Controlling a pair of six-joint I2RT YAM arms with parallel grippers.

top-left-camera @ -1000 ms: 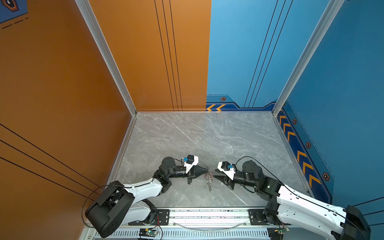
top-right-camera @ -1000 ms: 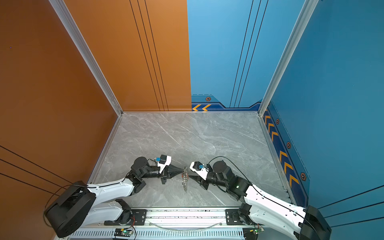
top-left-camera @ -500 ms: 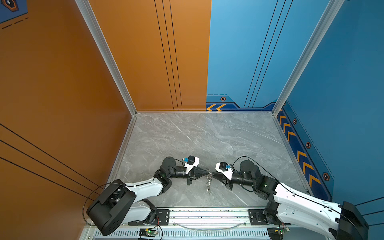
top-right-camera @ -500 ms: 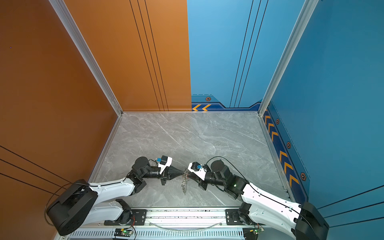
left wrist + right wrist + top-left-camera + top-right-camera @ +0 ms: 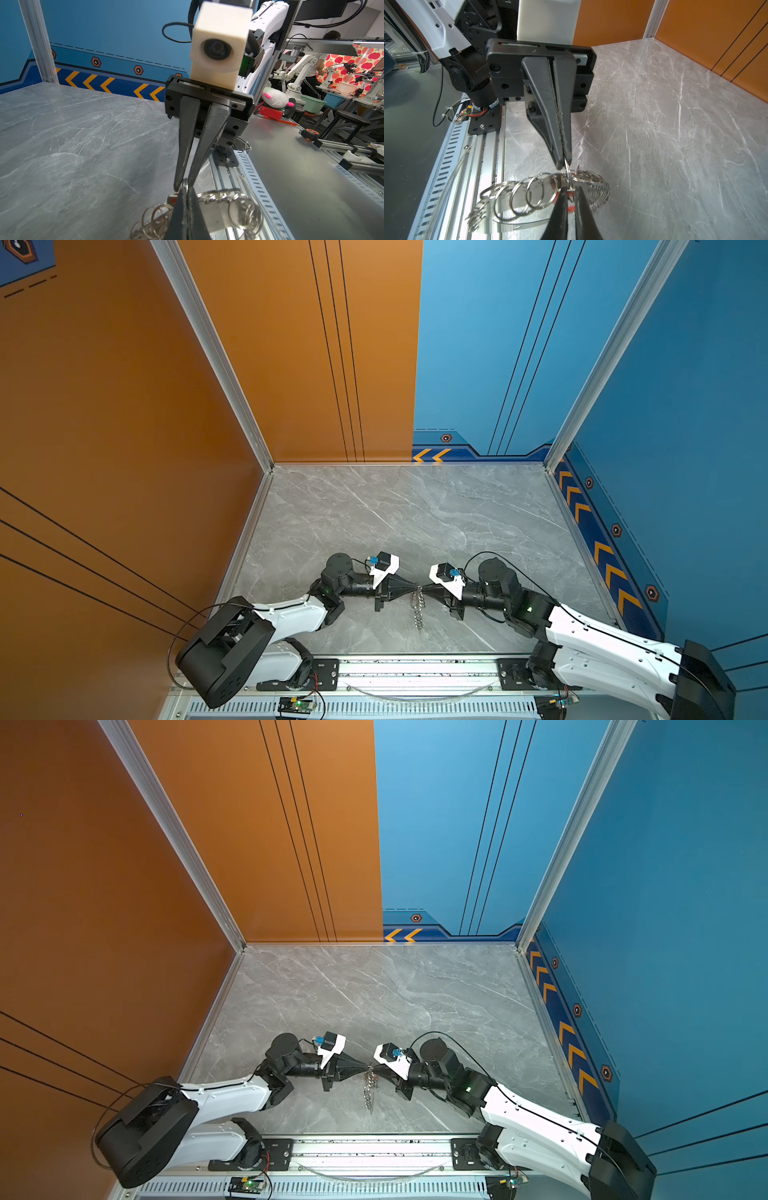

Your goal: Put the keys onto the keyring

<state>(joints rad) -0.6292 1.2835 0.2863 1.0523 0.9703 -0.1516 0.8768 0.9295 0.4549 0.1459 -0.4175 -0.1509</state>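
I have the two grippers nose to nose over the front middle of the grey marble tabletop (image 5: 415, 522). The left gripper (image 5: 412, 585) is pressed together on one split ring of the keyring (image 5: 419, 609). The right gripper (image 5: 424, 587) has its tips drawn together on a ring right beside it. From the right wrist, an orange-red tag (image 5: 572, 200) sits in the slot between that gripper's fingers (image 5: 560, 209); I cannot tell whether it is gripped too. The rest of the rings droop from the pinch toward the front rail (image 5: 415, 672), and I cannot tell if the low end touches the table.

Nothing else lies on the marble. What crowds the work is each gripper itself: the tips nearly touch, and the hanging rings fill the gap below them.

The rail runs just in front of the rings at the near edge. An orange wall (image 5: 124, 406) closes the left side and a blue wall (image 5: 685, 406) the right; the back is half orange, half blue. The far half of the table is open. Beyond the rail, a tape measure (image 5: 310, 133) and a stool (image 5: 353, 120) stand well apart from it.
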